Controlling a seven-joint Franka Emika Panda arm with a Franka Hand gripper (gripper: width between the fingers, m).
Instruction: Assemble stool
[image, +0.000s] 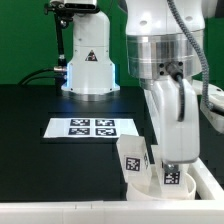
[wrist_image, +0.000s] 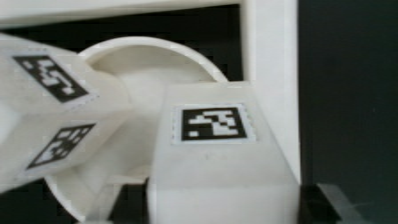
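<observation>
Two chunky tagged white legs (wrist_image: 214, 150), round smooth seat (wrist_image: 160, 70), hand (image: 172, 168) above.

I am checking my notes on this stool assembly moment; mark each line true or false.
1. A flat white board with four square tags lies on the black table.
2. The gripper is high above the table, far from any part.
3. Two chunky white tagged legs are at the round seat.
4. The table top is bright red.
1. True: the marker board lies flat on the black table.
2. False: the gripper is low, at a chunky white tagged leg.
3. True: a second tagged leg stands at the round white disc seat.
4. False: it is black.
</observation>
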